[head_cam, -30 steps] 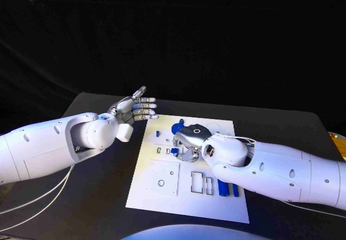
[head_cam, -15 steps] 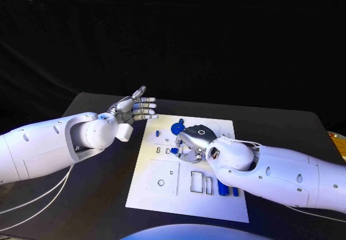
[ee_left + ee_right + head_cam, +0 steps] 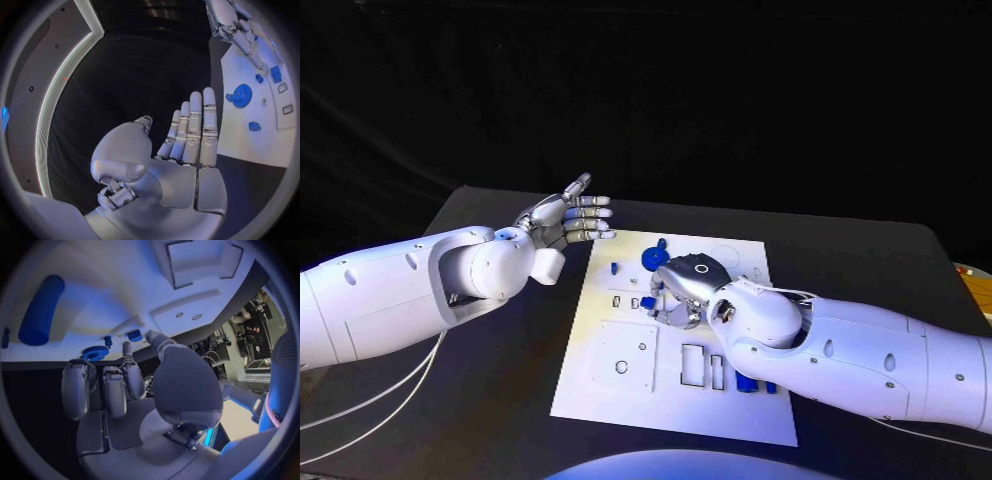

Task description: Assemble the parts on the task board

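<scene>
The white task board [image 3: 625, 400] lies in the middle of the black table. A blue gear [image 3: 655, 257] sits near its far end, with small blue pieces [image 3: 648, 301] beside it. Blue cylinders [image 3: 747, 385] lie by the board's right edge, partly hidden by my right forearm. My right hand [image 3: 682, 290] hovers over the board's middle, fingers bent downward. In the right wrist view its palm [image 3: 131, 425] is bare, and a blue cylinder [image 3: 40, 310] and the gear [image 3: 95, 353] lie beyond it. My left hand [image 3: 567, 222] is raised left of the board, fingers straight, holding nothing.
The board has several empty recesses, among them a square plate [image 3: 629, 360] and narrow slots [image 3: 694, 365]. Black table [image 3: 488, 380] surrounds the board on all sides. In the left wrist view the gear [image 3: 240, 94] and my right hand [image 3: 234, 25] are seen across the board.
My right forearm has shifted a little nearer and lower, covering more of the blue cylinders. The right hand stays over the board's middle. The left arm has not moved.
</scene>
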You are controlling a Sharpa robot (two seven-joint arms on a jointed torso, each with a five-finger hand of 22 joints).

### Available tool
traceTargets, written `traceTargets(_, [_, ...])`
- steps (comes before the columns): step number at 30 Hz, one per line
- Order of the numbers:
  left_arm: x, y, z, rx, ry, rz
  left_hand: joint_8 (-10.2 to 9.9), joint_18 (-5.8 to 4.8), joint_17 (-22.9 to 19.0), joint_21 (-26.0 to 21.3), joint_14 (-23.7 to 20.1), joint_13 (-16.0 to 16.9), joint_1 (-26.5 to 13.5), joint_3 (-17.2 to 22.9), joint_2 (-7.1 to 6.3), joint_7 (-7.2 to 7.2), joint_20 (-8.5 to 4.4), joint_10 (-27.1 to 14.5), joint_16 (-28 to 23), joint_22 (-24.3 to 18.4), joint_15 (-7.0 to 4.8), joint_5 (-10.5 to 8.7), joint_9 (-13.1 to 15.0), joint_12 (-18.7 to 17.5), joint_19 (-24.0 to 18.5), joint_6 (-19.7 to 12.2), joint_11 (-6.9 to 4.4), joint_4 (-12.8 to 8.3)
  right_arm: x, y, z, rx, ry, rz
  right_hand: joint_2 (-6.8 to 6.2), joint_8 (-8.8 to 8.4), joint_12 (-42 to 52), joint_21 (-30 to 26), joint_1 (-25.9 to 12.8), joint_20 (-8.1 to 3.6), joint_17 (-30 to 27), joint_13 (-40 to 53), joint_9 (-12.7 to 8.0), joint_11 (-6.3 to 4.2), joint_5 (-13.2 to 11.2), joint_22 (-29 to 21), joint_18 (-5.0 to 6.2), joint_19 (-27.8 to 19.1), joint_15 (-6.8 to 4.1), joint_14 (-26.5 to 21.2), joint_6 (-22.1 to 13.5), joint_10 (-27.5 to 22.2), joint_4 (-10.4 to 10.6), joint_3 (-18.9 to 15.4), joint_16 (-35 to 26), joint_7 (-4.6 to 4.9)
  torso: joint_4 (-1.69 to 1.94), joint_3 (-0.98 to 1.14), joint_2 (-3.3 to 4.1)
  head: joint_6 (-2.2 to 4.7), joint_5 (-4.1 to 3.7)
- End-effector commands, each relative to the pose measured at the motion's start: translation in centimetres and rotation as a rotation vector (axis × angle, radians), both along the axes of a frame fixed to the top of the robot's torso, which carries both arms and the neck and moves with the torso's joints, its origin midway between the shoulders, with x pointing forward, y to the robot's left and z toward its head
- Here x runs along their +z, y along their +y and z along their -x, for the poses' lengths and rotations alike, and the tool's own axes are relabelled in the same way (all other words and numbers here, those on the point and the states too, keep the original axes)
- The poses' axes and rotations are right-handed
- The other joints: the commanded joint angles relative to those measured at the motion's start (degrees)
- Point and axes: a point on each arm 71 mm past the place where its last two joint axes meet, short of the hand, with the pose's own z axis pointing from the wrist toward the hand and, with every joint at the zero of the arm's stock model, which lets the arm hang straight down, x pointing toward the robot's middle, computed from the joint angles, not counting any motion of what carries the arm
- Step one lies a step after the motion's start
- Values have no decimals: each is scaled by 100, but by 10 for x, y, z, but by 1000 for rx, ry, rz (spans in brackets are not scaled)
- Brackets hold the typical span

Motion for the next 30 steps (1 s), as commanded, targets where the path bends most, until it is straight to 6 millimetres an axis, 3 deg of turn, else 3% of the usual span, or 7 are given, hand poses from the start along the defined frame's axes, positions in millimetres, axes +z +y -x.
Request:
traceTargets(1, [2, -3, 0, -20, -11, 10, 40, 66, 5, -33, -39, -9, 54, -32, -10, 386, 9, -47, 32, -5, -18, 25, -5, 30, 36, -49, -5, 7, 2, 0, -2, -26, -28, -20, 13, 33, -10, -38, 73, -30, 1456, 423, 16, -10, -42, 1204, 13, 220, -34, 597, -47, -11, 16, -66, 1, -1, 4, -6, 5, 4, -2])
traceTargets(10, [2, -2, 0, -19, -10, 9, 40, 66, 5, -33, -39, -9, 54, -32, -10, 386, 9, -47, 32, -5, -18, 25, -5, 30, 36, -49, -5, 7, 2, 1, -2, -22, -32, -27, 51, 40, -14, -39, 137, -29, 1459, 417, 42, -9, -51, 1203, 13, 220, -33, 598, -68, -17, 51, -116, 3, 0, -2, -6, 3, -7, 7])
traceTargets(19, [2, -1, 0, -18, -9, 8, 44, 66, 5, -37, -44, -12, 63, -36, -12, 387, 10, -50, 38, -8, -17, 24, -10, 32, 37, -52, -4, 7, 1, -1, 1, 20, -15, -15, 98, -26, -14, -74, 551, -9, 1486, 410, 87, 28, -119, 1196, 18, 207, -4, 604, -243, -36, -11, -131, 15, 47, 0, -3, 4, -25, 26])
traceTargets(23, [2, 0, 0, -15, -9, 6, 44, 66, 5, -37, -44, -12, 63, -36, -12, 387, 10, -50, 38, -8, -17, 24, -10, 32, 37, -52, -4, 7, 1, -4, 2, 34, 8, -4, 61, -184, -18, -90, 814, 20, 1507, 405, 47, 76, 544, 1193, 20, 200, 34, 609, -387, -55, -138, 238, 25, 112, -9, -3, 4, -30, 39])
traceTargets(24, [2, 0, 0, -15, -9, 6, 44, 66, 5, -37, -44, -12, 63, -36, -12, 387, 10, -50, 38, -8, -17, 24, -10, 32, 37, -52, -4, 7, 1, -5, 3, 37, 16, 0, 18, -258, -19, -93, 873, 28, 1507, 403, 21, 94, 916, 1193, 21, 197, 47, 609, -439, -65, -197, 437, 25, 135, -8, -3, 4, -32, 38])
traceTargets(27, [2, 0, 1, -15, -9, 6, 45, 66, 5, -39, -47, -14, 66, -38, -12, 387, 10, -51, 41, -9, -17, 24, -12, 33, 37, -54, -4, 8, 1, -6, 4, 45, 36, 8, -74, -409, -32, -81, 960, 54, 1507, 391, -72, 133, 1618, 1197, 17, 197, 57, 609, -501, -90, -371, 1036, 25, 178, -4, -2, 6, -38, 40])
traceTargets(30, [2, 0, 0, -15, -9, 6, 47, 67, 5, -40, -48, -15, 67, -39, -11, 388, 10, -52, 42, -10, -16, 24, -13, 34, 37, -54, -4, 9, 0, -7, 5, 50, 58, 15, -138, -519, -33, -45, 946, 46, 1507, 385, -170, 139, 1970, 1203, 18, 199, 78, 609, -480, -87, -662, 1751, 25, 205, -9, 2, 2, -44, 46])
